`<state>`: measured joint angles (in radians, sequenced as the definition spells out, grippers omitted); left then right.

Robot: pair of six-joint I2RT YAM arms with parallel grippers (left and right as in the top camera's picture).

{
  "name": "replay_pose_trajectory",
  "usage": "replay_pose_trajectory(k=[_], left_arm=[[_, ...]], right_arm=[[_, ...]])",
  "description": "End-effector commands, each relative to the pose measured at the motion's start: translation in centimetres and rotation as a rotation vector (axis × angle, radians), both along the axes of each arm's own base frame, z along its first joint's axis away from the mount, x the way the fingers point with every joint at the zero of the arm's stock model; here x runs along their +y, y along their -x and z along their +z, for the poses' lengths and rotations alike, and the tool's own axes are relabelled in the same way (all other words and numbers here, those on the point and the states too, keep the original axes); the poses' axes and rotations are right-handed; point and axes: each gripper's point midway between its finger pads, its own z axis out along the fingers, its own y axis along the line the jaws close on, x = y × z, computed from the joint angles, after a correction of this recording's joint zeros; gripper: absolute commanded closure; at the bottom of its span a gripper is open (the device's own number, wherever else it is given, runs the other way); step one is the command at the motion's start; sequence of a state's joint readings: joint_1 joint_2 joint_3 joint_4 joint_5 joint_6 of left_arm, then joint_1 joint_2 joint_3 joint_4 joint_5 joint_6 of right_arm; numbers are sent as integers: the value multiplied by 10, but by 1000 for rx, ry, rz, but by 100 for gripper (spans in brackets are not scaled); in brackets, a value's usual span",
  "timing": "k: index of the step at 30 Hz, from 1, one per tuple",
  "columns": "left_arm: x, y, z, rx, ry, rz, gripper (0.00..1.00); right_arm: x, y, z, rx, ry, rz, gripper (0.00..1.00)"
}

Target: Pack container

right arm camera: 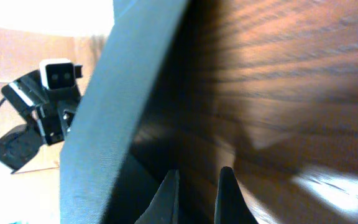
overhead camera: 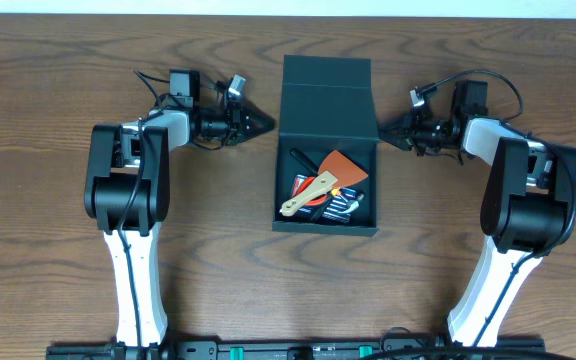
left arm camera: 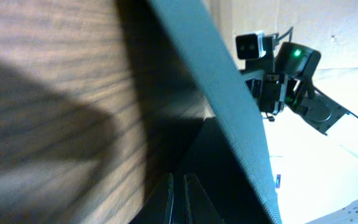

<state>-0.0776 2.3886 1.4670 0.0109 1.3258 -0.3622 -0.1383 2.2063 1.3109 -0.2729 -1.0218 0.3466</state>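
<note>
The container [overhead camera: 326, 226] sits mid-table, its hinged lid [overhead camera: 326, 95] half-raised at the far end. Both claws are closed and empty — the left gripper [overhead camera: 264, 123] just left of the lid, the right gripper [overhead camera: 386, 128] just right of it. The step looks like shutting the flap: press both edges evenly so it doesn't twist. The wooden spatula [overhead camera: 308, 193] and orange scraper [overhead camera: 343, 167] inside seem low enough to clear it.

The overhead view is bright, even and sharp, with only soft, short shadows on the brown wood-grain table [overhead camera: 48, 200] and a dimmer interior in the dark teal-green rectangular cardboard container [overhead camera: 326, 100]. Both wrist views are dim and soft. The near wood grain smears, broad dark shadows cross it, the container's flap is out of focus, and the backgrounds blow out white. Pale glare marks the wood at the lower right of the right wrist view.
</note>
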Motion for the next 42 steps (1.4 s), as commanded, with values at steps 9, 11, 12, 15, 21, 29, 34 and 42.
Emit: replay_pose_trajectory(k=[9,11,12,15,21,29,34,42], left_arm=[[-4,-10,19,1,76,-5,94],[-5,-11,22,-3,89,-11,94],[-5,-11,23,-4,93,-12,94],[-5,-13,26,-6,99,-9,94],[-5,-13,28,-12,104,-14,94],[-4,-14,24,2,90,1,94],[1,-20,20,12,66,37,94],[13,-29,7,65,8,116,94]], right_arm=[[15,-1,17,-85,-92,68,99],[16,-1,19,-94,-95,72,99],[17,-1,19,-96,-95,73,99],[19,0,21,-113,-107,90,99],[24,1,25,-135,-123,113,99],[24,1,25,-133,-124,113,99],[24,2,25,-126,-125,113,99],[22,2,24,-124,-122,109,99]])
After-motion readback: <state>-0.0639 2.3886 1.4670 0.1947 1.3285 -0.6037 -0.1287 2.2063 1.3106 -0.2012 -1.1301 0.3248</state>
